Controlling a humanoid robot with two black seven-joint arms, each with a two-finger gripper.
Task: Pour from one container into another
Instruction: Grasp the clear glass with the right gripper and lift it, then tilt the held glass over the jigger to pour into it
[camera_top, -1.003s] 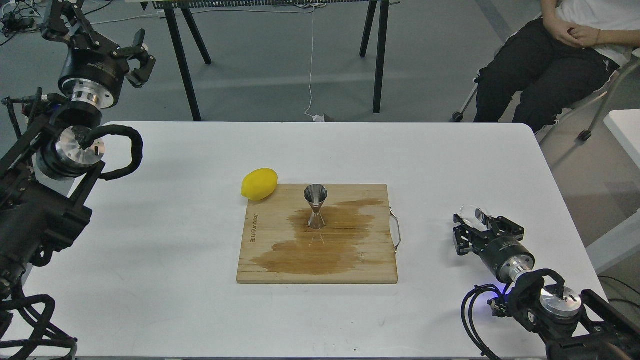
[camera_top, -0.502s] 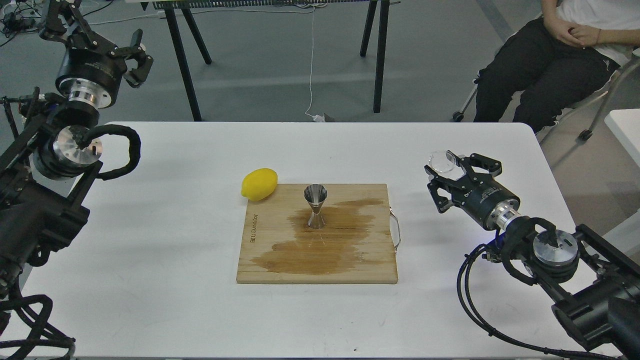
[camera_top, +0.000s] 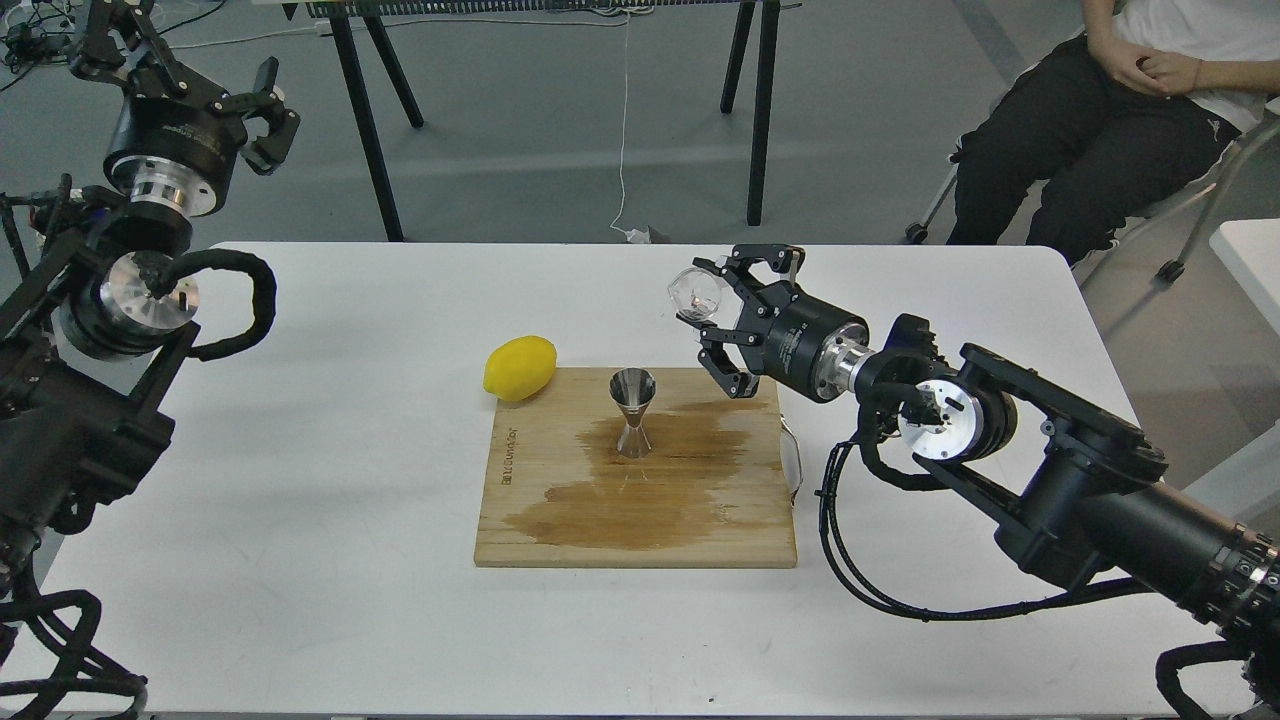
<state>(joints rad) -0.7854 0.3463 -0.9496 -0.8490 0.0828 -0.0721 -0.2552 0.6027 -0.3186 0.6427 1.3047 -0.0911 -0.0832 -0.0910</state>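
Observation:
The steel hourglass jigger (camera_top: 633, 413) stands upright on the wooden board (camera_top: 560, 520), on a dark wet stain. The small clear cup (camera_top: 696, 294) is held in the air, roughly upright, above and to the right of the jigger. My right gripper (camera_top: 712, 300) is shut on the cup, its arm reaching in from the lower right over the board's right edge. My left gripper (camera_top: 180, 70) is raised at the far upper left, off the table, fingers spread and empty.
A yellow lemon (camera_top: 519, 367) lies at the board's back left corner on the white table (camera_top: 300, 450). A seated person (camera_top: 1100, 120) is beyond the table's far right corner. Black table legs (camera_top: 760, 110) stand behind.
My right arm swung from the table's right side up and left, carrying the cup to just right of and above the jigger. The left arm barely shifted.

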